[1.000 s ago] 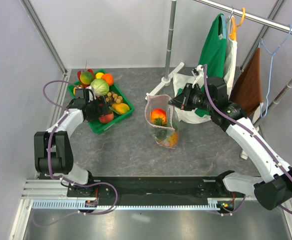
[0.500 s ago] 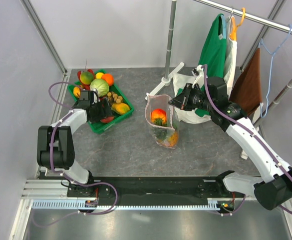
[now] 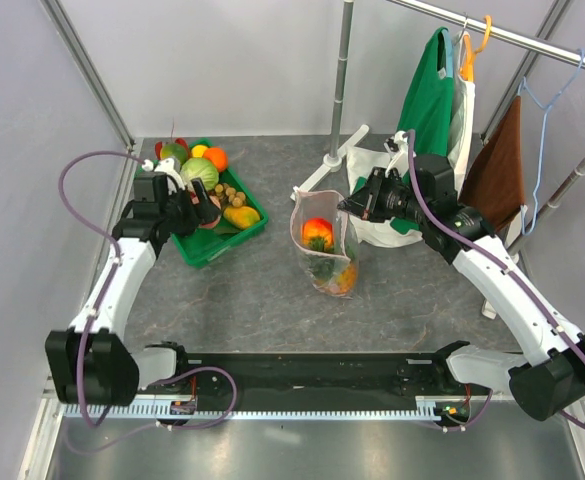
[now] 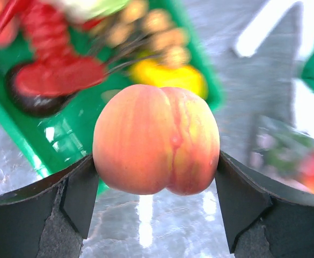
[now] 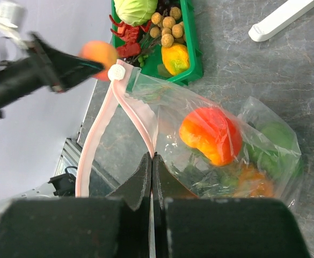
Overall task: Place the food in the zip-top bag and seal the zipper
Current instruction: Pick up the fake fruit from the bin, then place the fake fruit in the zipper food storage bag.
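Observation:
My left gripper (image 3: 204, 209) is shut on a red-yellow peach (image 4: 155, 140) and holds it above the near edge of the green tray (image 3: 212, 250); the peach also shows in the right wrist view (image 5: 98, 54). My right gripper (image 5: 152, 161) is shut on the pink zipper strip (image 5: 138, 118) of the clear zip-top bag (image 3: 324, 245) and holds its mouth open and raised. Inside the bag lie a red-orange pepper (image 5: 211, 133), a green piece (image 5: 272, 141) and an orange piece (image 5: 252, 181).
The green tray holds more toy food: a cabbage (image 3: 200, 174), an orange (image 3: 215, 157), a yellow piece (image 3: 241, 216) and nuts. A clothes rack pole (image 3: 339, 90) with its white base, hanging garments (image 3: 429, 100) and a white bag (image 3: 380, 222) stand at the back right.
My left gripper has lifted the peach out of the tray and risen, with the arm stretched upward. The right gripper and the bag have not moved.

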Action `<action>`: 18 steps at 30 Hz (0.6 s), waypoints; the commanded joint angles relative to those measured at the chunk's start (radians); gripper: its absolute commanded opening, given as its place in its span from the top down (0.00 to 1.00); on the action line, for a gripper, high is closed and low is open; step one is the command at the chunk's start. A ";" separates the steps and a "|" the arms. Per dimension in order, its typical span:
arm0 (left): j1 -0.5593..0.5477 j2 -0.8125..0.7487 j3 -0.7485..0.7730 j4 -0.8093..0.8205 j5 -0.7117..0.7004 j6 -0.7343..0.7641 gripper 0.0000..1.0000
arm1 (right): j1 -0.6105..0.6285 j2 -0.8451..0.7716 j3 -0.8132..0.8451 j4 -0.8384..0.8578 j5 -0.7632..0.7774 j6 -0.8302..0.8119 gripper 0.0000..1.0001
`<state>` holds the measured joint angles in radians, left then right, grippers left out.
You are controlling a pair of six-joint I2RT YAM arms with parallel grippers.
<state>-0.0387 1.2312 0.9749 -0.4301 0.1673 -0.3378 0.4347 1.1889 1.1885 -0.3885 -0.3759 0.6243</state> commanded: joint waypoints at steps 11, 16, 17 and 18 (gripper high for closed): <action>-0.567 -0.018 0.499 -0.114 0.247 0.241 0.25 | -0.002 -0.022 -0.003 0.023 0.020 -0.008 1.00; -0.708 0.048 0.553 -0.143 0.224 0.336 0.24 | -0.004 -0.017 0.010 0.017 0.017 -0.011 1.00; -0.733 0.066 0.555 -0.157 0.216 0.371 0.24 | -0.002 -0.018 0.011 0.017 0.015 -0.012 1.00; -0.739 0.079 0.559 -0.180 0.204 0.379 0.23 | -0.004 -0.020 0.014 0.017 0.014 -0.012 1.00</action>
<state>-0.7265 1.2610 1.4994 -0.5312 0.3756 -0.0818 0.4347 1.1858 1.1805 -0.3885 -0.3653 0.6239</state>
